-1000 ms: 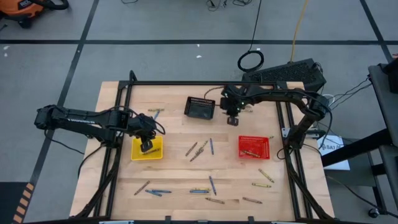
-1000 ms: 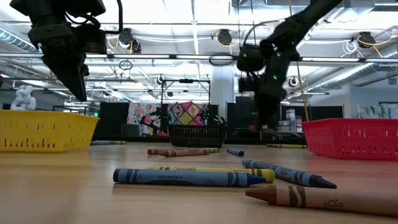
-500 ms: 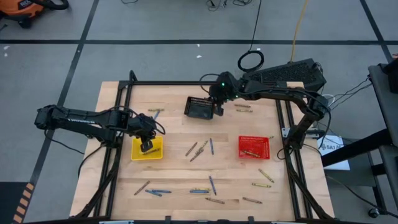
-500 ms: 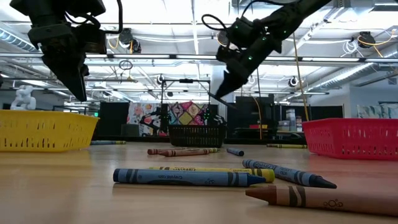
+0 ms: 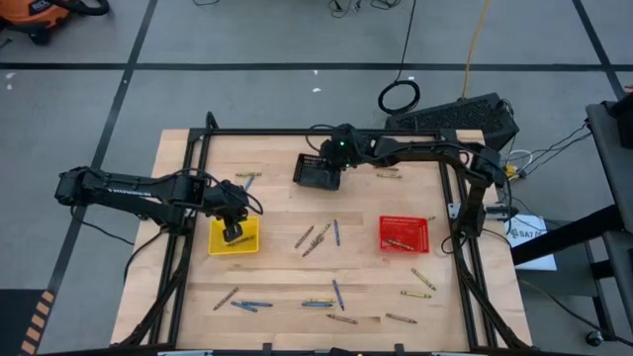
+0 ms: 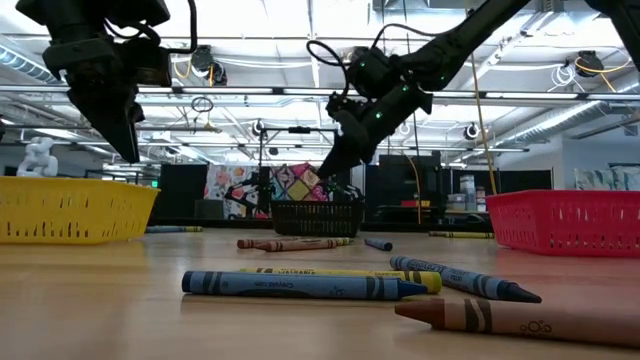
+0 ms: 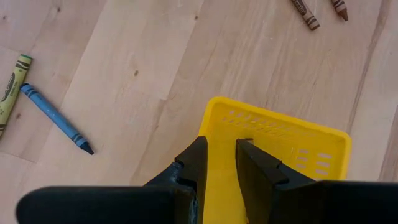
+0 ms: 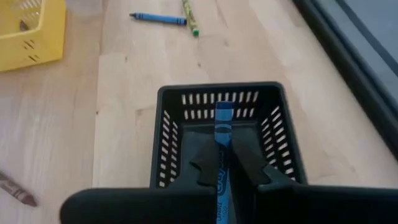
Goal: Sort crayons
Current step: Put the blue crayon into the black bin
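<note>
My right gripper hangs over the black mesh basket at the table's far middle, shut on a blue crayon. In the low view it slants down above that basket. My left gripper stands open above the yellow basket at the left, with nothing between its fingers. Loose crayons lie flat on the wood at mid-table, and more lie along the near edge. My right gripper pinches the blue crayon between its two fingers, and the crayon lies along them. Its free end sticks out past the fingertips over the basket's inside. The fingers slant down from the table's right side. The crayon is lifted clear.
A red basket holding a crayon sits at the right. A blue and a green crayon lie to the left of the black basket. Black frame rails run along the table's far and side edges.
My right gripper has carried the blue crayon toward the table's left and far edge, from beside the black basket to above it. It has tipped up from pointing steeply down to a shallower slant. It has stayed shut.
</note>
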Controlling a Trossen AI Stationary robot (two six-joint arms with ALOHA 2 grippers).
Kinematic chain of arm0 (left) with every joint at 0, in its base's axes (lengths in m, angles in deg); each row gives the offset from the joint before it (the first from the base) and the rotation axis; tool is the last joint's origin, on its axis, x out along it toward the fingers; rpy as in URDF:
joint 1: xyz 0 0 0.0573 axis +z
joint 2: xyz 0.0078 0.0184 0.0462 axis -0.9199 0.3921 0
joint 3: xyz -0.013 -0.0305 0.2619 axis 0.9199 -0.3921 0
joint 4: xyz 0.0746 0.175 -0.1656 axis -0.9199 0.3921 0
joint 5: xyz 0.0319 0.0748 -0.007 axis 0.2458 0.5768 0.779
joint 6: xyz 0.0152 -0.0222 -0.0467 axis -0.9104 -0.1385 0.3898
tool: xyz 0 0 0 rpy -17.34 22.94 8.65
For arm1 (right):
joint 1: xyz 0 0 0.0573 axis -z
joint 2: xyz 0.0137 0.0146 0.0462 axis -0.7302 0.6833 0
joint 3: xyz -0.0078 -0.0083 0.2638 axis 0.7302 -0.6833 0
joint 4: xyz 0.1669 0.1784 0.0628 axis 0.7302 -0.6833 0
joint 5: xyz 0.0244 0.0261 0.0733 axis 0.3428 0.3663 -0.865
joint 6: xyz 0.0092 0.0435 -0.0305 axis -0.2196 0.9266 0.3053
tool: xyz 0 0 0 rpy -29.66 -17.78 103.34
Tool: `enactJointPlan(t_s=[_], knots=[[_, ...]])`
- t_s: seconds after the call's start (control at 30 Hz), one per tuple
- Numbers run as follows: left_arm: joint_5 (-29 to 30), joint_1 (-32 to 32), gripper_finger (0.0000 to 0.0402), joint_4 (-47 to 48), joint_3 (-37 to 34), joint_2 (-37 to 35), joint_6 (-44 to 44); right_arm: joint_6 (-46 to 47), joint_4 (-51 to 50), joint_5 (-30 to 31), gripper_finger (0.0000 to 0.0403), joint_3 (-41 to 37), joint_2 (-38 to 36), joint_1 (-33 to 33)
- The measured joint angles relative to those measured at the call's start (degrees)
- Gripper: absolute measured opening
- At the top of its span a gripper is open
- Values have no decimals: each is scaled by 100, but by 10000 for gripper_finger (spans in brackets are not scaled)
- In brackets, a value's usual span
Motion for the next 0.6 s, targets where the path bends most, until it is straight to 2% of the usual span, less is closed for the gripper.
enactJointPlan(t_s=[0.27, 0.6], knots=[[0, 0, 80, 0, 0, 0, -11, -19, -38, -11, 14, 0, 59, 4], [0, 0, 80, -35, 0, 0, -22, -122, 12, -149, 60, 0, 59, -11]])
